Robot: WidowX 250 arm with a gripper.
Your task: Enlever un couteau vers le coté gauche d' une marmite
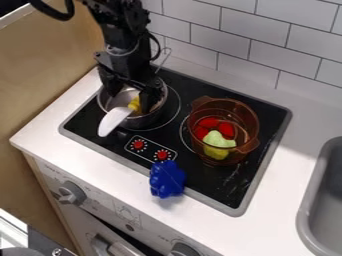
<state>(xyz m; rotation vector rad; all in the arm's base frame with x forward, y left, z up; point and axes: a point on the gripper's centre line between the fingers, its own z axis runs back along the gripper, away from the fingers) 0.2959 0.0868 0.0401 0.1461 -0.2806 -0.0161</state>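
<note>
A lumpy blue object is lying near the front edge of the bench. Farther back, toward the far left corner, the knife, white-bladed, blunt-tipped and yellow-handled, is leaning out over the metal pot's near rim, while the end effector is hanging above, its fingers standing wide apart.

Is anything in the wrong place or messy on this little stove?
A few things look odd. The blue toy straddles the edge of the stovetop, partly over the white counter. The knife pokes out over the rim of the metal pot. Pale marks, maybe scuffs, streak the black surface.
</note>
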